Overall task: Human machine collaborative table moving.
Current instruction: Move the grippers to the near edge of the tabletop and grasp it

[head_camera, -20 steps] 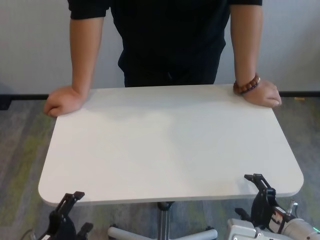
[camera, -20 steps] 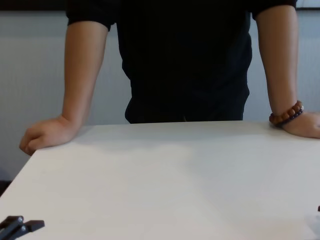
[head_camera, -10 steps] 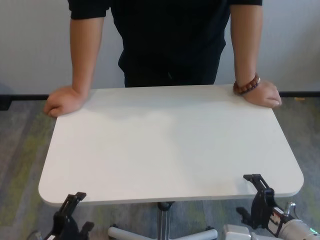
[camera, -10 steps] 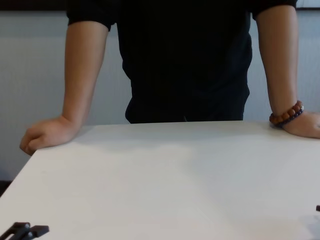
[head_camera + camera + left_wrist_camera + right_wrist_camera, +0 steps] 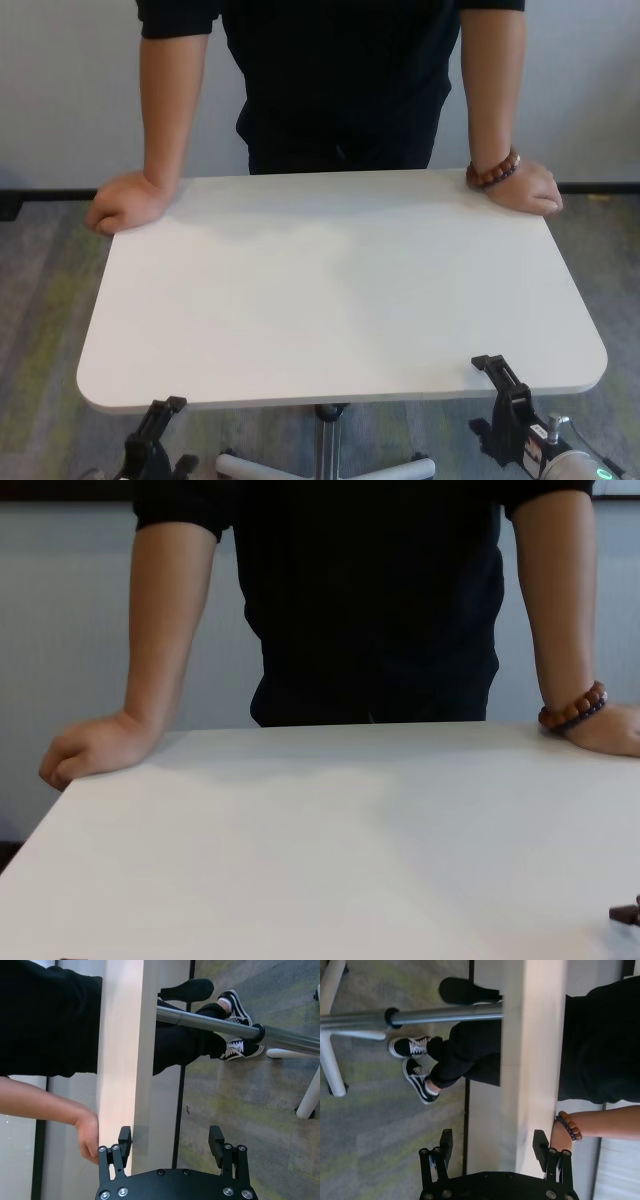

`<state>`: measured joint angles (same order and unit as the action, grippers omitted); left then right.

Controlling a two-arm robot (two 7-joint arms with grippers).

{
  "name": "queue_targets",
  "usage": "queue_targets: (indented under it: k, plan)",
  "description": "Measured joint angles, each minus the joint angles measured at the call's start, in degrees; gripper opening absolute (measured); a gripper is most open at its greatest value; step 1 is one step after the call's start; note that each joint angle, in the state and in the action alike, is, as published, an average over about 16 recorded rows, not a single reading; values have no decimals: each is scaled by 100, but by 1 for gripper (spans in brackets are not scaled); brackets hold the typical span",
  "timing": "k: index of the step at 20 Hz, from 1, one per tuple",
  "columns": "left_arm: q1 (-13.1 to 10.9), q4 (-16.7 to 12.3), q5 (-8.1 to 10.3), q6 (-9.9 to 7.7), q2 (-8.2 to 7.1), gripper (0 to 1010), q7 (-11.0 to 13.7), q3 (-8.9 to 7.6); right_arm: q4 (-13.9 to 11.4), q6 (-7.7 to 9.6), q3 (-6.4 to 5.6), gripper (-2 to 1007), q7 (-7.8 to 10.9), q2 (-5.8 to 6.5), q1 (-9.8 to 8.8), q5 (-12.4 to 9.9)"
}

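The table (image 5: 340, 290) is a white tabletop on a grey leg (image 5: 325, 445). The human (image 5: 340, 80) stands at its far side with a fist (image 5: 125, 202) on the far left corner and a braceleted hand (image 5: 520, 187) on the far right corner. My left gripper (image 5: 157, 425) hangs at the near left edge, open. In the left wrist view the left gripper (image 5: 170, 1137) straddles the table edge (image 5: 122, 1060). My right gripper (image 5: 503, 390) is at the near right edge, open, one fingertip (image 5: 625, 913) above the top. The right gripper (image 5: 493, 1141) also straddles the edge (image 5: 535, 1060).
White base feet (image 5: 250, 467) spread from the leg over grey-green carpet (image 5: 40, 330). The person's legs and black-and-white shoes (image 5: 235, 1007) are beyond the leg under the table. A pale wall (image 5: 60, 90) closes the far side.
Both grippers have shifted inward along the near edge and sunk lower in the head view. The left fingers have dropped out of the chest view; a right fingertip now shows there.
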<state>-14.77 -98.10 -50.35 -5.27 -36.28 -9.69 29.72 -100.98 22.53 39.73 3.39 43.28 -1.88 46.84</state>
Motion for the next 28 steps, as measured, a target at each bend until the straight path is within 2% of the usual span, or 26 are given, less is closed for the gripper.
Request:
queue_targets:
  k: [6,11,17,28]
  plan:
    - [43,163,-198,82,111,1000,-186,20,112,350,200,1005,13,-116,52,618]
    - [44,250,-373,143,185,1000,-399,-1,181,581,225,1005,-3,-205,40,906]
    - [76,367,-543,149,307,1000,-499,-40,237,681,122,1005,-32,-295,-10,975]
    - [366,712,-837,7,589,1000,-308,-107,312,541,-125,1005,-28,-424,-63,874]
